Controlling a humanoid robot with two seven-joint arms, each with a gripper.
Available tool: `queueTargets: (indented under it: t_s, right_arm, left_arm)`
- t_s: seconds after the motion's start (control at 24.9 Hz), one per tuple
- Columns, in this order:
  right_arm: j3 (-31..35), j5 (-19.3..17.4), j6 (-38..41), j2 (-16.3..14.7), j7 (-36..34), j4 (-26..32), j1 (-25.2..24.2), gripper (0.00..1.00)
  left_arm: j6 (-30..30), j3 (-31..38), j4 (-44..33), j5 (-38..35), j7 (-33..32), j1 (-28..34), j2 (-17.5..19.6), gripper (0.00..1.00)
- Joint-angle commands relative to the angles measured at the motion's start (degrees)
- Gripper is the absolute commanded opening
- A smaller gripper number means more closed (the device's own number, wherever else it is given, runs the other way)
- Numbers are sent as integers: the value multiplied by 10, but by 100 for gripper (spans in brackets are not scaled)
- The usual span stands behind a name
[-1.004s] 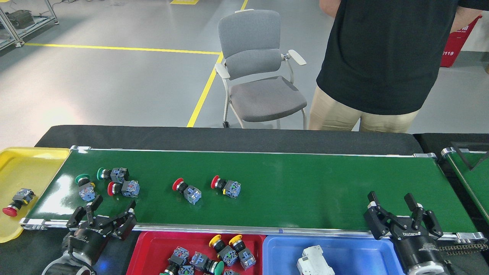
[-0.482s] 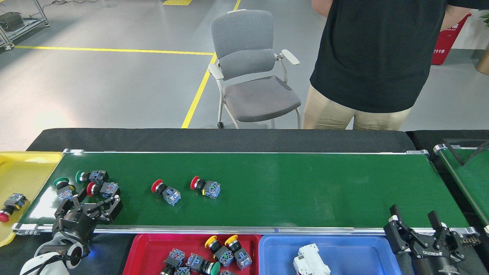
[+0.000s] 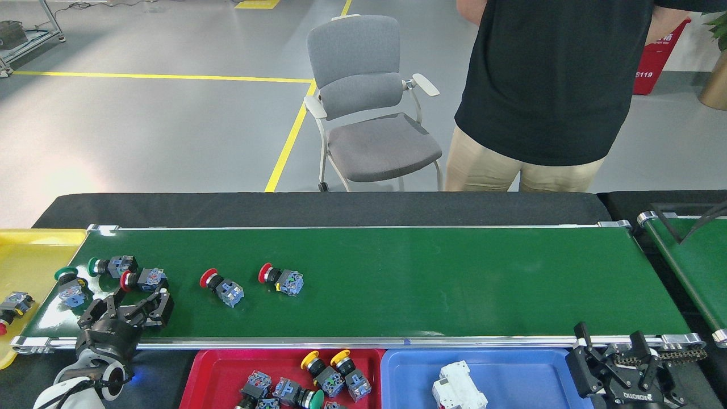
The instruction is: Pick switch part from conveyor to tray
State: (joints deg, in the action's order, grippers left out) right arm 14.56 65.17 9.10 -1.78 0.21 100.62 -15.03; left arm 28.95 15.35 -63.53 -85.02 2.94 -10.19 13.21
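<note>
Head view: five switch parts lie on the left half of the conveyor (image 3: 397, 284), a glossy dark-green belt with silver rails. Nearest the left end is a green-capped switch (image 3: 69, 285), with another green-capped one (image 3: 111, 265) just behind it and a red-capped switch (image 3: 142, 279) beside that. Further right lie two more red-capped switches (image 3: 221, 287), (image 3: 280, 279), a little apart from each other. The left gripper (image 3: 132, 304) hovers over the belt's near edge, just in front of the red-capped switch in the cluster, its fingers spread and holding nothing. The right gripper (image 3: 616, 355) sits low at the near right corner, past the belt's rail, fingers spread and empty. In front of the belt a red tray (image 3: 210, 375) holds several switches, and a blue tray (image 3: 511, 380) holds a white part (image 3: 457, 392). A yellow tray (image 3: 28, 255) at the left end holds one switch. Beyond the worktop (image 3: 318, 205) stand a grey chair (image 3: 369, 108) and a person (image 3: 545, 91).
</note>
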Motion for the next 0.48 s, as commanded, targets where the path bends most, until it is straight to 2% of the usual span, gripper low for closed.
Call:
queueTargets:
  t_s: [0.0, 0.08, 0.12, 0.2, 0.24, 0.28, 0.36, 0.44]
  right_arm:
    - [1, 0, 5, -2, -4, 8, 1, 99]
    - [1, 0, 5, -2, -4, 9, 1, 100]
    - [1, 0, 5, -3, -4, 8, 1, 100]
    - [1, 0, 7, -5, -4, 9, 1, 100]
    - [1, 0, 7, -6, -5, 9, 1, 100]
    - [2, 0, 8, -7, -4, 8, 1, 100]
    - [4, 0, 8, -9, -4, 8, 1, 100]
    - [4, 0, 9, -9, -5, 8, 0, 100]
  left_arm:
    - [83, 1, -86, 15, 7, 47, 3, 19]
    - [132, 1, -187, 27, 7, 132, 1, 27]
    - [151, -1, -227, 28, 6, 170, -5, 36]
    - [161, -4, -294, 27, 5, 233, -31, 65]
    - [161, -7, -319, 27, 4, 257, -46, 89]
    - [161, -8, -340, 27, 5, 275, -65, 100]
    - [161, -7, -356, 28, 5, 286, -91, 100]
    - [161, -6, -354, 27, 5, 286, -93, 100]
